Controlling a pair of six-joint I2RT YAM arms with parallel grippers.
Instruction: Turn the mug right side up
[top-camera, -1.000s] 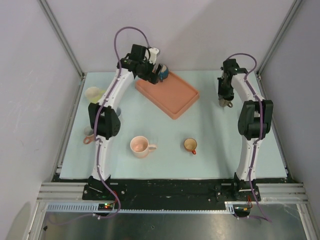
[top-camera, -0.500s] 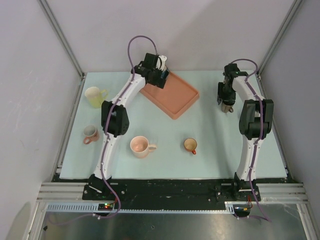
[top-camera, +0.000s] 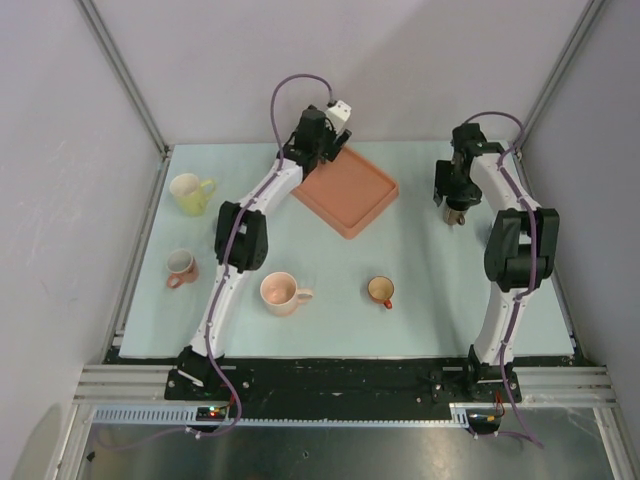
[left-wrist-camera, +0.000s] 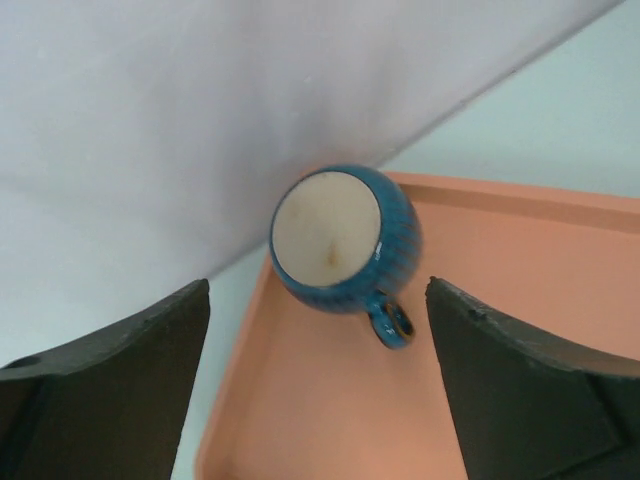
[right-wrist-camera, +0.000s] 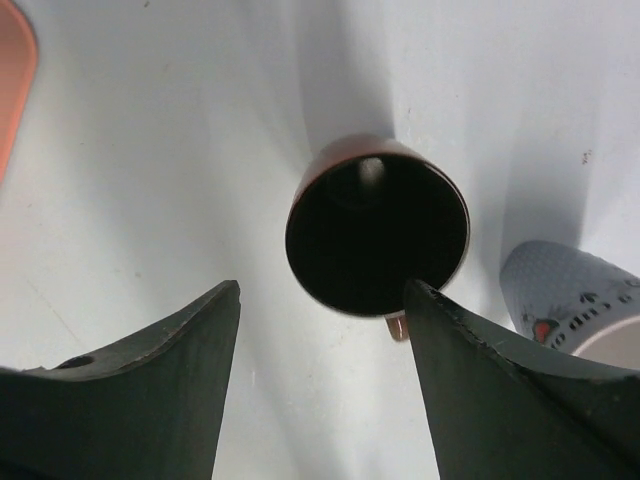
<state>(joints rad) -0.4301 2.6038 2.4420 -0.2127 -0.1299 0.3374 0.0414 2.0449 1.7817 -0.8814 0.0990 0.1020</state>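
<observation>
— Since a second ago the left arm (top-camera: 250, 215) has stretched further to the back. The left gripper (left-wrist-camera: 318, 290) now hangs over the far corner of the tray (left-wrist-camera: 520, 270). The right arm (top-camera: 515, 240) has hardly changed.

— Where is the mug?

— The blue mug (left-wrist-camera: 345, 240) stands on the tray just below the left gripper, between the lines of its two fingers. I judge it is open side up, because I see its pale inside through the opening. Its handle points back toward the wrist.

— Is it held?

— No. The jaws are spread wide, both fingers are apart from the mug, and nothing is between them. The right gripper (right-wrist-camera: 322, 300) is also wide and empty. It is above a brown cup (right-wrist-camera: 377, 225) that already has its open side up, and a grey cup (right-wrist-camera: 575, 295) is near its right finger.

— Which step is this?

— I think it is the release, with the grasp already made. The next move calls for backing away, clear of the handle.
</observation>
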